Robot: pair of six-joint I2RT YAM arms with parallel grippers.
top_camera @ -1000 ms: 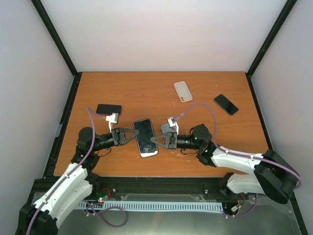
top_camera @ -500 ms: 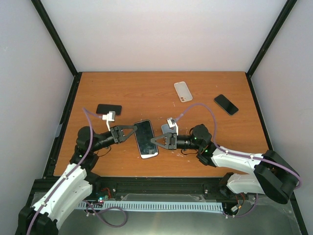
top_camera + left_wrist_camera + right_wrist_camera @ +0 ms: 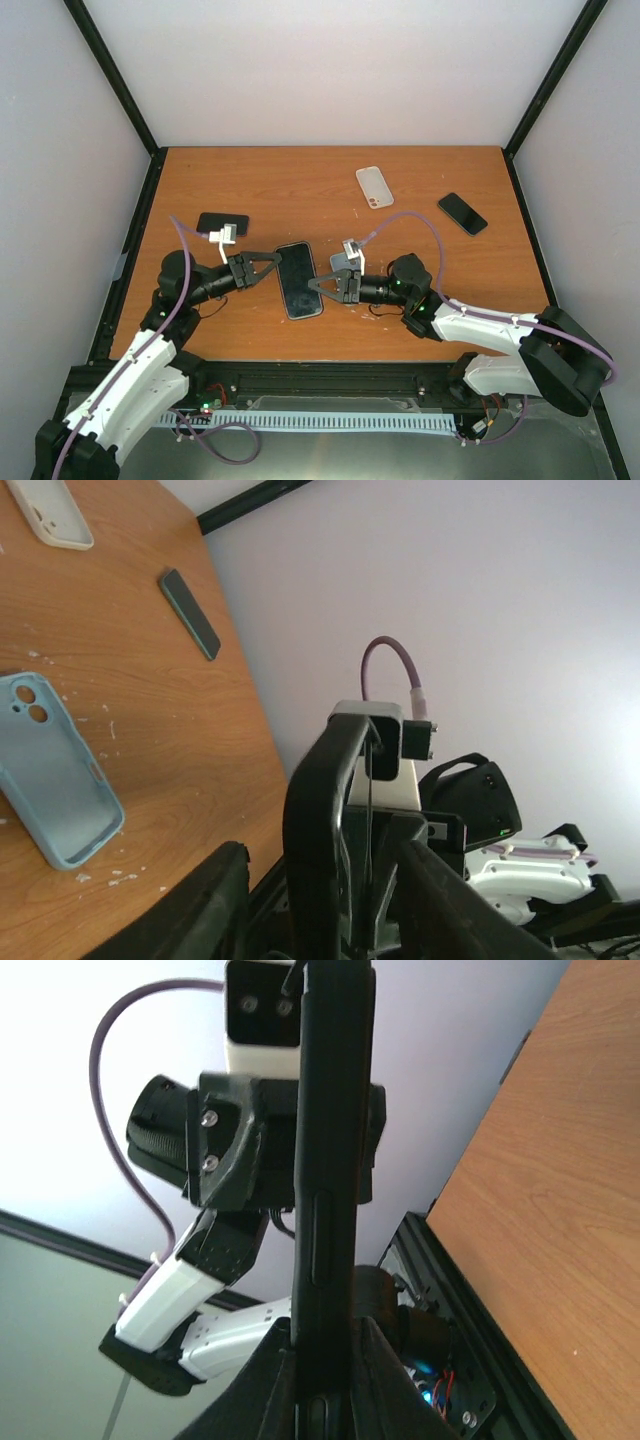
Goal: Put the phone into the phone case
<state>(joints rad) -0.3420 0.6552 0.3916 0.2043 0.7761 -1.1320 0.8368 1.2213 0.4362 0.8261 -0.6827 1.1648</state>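
Note:
A dark phone (image 3: 298, 280) is held above the table between the two arms. My right gripper (image 3: 318, 286) is shut on its right edge; the right wrist view shows the phone edge-on (image 3: 328, 1160) clamped between the fingers (image 3: 395, 1360). My left gripper (image 3: 272, 268) is open at the phone's left edge. In the left wrist view its fingers (image 3: 195, 905) stand wide apart on either side of the phone's edge (image 3: 318, 820) without touching it. A light blue phone case (image 3: 50, 770) lies open side up on the table, mostly hidden under my right gripper in the top view (image 3: 338, 260).
A white case (image 3: 374, 187) lies at the back of the wooden table (image 3: 300, 190). A black phone (image 3: 462, 213) lies at the right and another black phone (image 3: 222, 222) at the left, just beyond my left gripper.
My left gripper has let go of the phone's left edge and shifted slightly away and to the right. The phone has tilted in my right gripper, and its screen no longer shines.

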